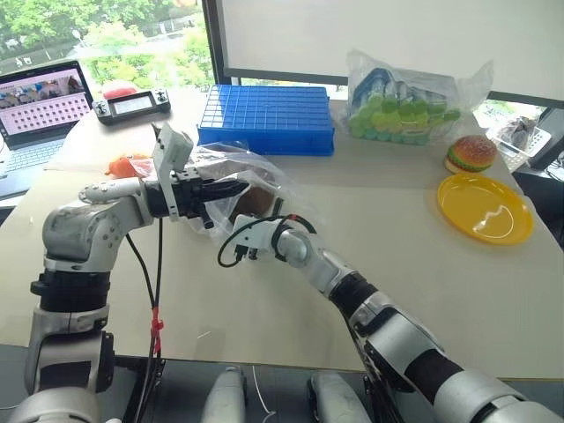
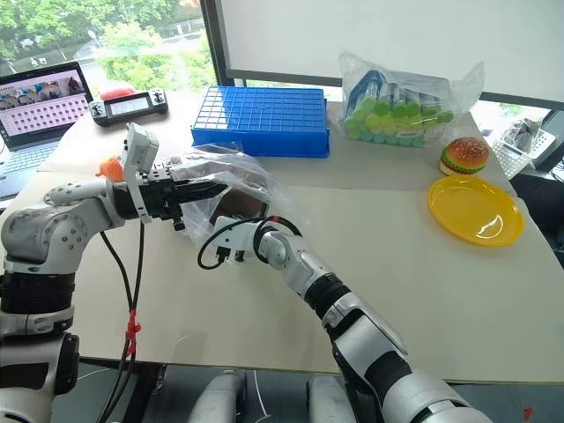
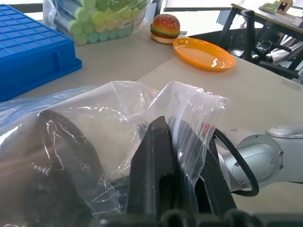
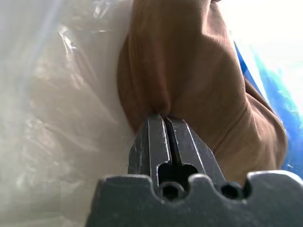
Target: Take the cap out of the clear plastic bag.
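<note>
The right claw (image 4: 165,118) is closed, its 2 black fingers pinching a fold of the soft brown fabric cap (image 4: 189,71), which sits inside the large crinkly clear plastic bag (image 3: 118,109). The left claw (image 3: 173,137) (level, above the pale worktop (image 1: 291,300)) is clamped on the bag's rim, holding it off the surface in front of a blue gridded plastic tray (image 1: 269,119).

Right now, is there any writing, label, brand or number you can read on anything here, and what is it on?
None readable.
Laptop screen: rows of tiny thumbnails, too small to read.
Handheld controller: light screen, nothing legible.
Blue crate, clear plastic bag, cap: no print visible.
</note>
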Available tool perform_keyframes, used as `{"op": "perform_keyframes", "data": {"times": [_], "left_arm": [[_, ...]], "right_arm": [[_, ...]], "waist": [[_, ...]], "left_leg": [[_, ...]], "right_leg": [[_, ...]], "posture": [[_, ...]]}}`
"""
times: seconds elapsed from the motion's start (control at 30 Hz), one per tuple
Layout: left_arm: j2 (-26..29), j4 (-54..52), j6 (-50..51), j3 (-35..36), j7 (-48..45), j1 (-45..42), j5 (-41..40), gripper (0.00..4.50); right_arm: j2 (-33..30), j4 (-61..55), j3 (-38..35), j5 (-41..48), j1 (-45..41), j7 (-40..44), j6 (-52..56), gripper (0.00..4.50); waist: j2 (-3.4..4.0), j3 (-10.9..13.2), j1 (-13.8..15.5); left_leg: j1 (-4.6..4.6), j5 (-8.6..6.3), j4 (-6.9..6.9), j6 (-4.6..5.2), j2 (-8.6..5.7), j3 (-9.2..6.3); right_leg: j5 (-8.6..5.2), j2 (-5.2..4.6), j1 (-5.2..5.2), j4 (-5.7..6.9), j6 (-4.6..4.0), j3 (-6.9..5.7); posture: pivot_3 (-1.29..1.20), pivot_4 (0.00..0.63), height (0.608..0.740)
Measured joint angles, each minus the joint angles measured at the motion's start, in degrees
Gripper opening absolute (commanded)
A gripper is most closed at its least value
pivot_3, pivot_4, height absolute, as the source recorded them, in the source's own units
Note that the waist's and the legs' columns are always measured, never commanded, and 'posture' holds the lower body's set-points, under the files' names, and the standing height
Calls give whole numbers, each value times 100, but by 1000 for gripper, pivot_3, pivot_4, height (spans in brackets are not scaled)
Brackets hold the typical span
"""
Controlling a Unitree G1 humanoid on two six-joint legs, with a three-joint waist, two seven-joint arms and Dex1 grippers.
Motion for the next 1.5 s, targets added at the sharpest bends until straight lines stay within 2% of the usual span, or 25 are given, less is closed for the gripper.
{"op": "perform_keyframes", "data": {"times": [0.17,0.27,0.33,0.6,0.87,1.07,1.17,1.23,1.4,1.47,1.5], "left_arm": [[-1,0,0,-5,0,0,0,0],[-2,-1,0,-20,2,-7,-2,0],[-1,-2,0,-26,4,-12,0,0],[0,-5,5,-35,-6,-16,-2,0],[-9,64,2,-107,-61,-52,11,0],[-16,69,-2,-129,-79,-59,21,0],[-9,72,-4,-134,-89,-59,23,0],[-8,69,-4,-135,-103,-58,23,0],[-16,56,-7,-138,-138,-58,19,0],[-16,56,-12,-138,-154,-58,20,0],[-20,56,-41,-158,-182,-61,30,0]], "right_arm": [[-152,-163,-10,-64,98,-91,-71,59],[-390,-569,-124,-55,393,-140,-243,59],[-666,-1228,-216,-6,779,-73,-417,59],[-1166,-3045,-497,361,1846,534,-644,59],[-1521,-4177,-744,674,2435,1090,-620,59],[-1840,-5156,-1245,1017,2821,1578,-50,59],[-1907,-5982,-1627,1730,3107,1980,810,59],[-1917,-6746,-1956,2519,3247,2326,1738,59],[-1754,-8127,-3084,5234,3303,2456,4022,59],[-1792,-8274,-3439,5900,3243,2391,4408,59],[-1899,-8317,-3906,6838,3161,2263,4758,59]], "waist": [[0,0,7],[0,0,16],[0,0,25],[0,0,-14],[-2,0,23],[-2,0,91],[-2,0,105],[-2,0,109],[-2,0,102],[-2,0,104],[-2,1,106]], "left_leg": [[0,0,0,0,0,0],[-7,0,0,0,-1,0],[-11,0,-1,0,-1,-1],[-13,0,1,0,0,0],[-14,0,1,0,-1,0],[-14,0,3,0,-1,0],[-15,0,1,0,0,-1],[-15,0,4,0,0,-2],[-15,0,7,0,0,-3],[-15,0,7,0,0,-3],[-15,0,6,1,0,-2]], "right_leg": [[0,0,0,0,0,0],[0,-1,-2,-3,0,0],[0,-1,-5,-5,1,0],[0,0,-6,-7,1,1],[-1,-1,-4,-10,1,0],[-1,0,-4,-10,1,0],[-1,0,-3,-12,1,-1],[-1,0,0,-12,1,-2],[-1,-1,2,-11,1,-2],[-1,0,2,-11,1,-2],[-1,-1,2,-12,1,-2]], "posture": [[0,150,729],[0,150,729],[0,150,729],[0,150,729],[0,150,729],[0,150,729],[0,150,729],[0,150,729],[0,150,729],[0,150,729],[0,150,729]]}}
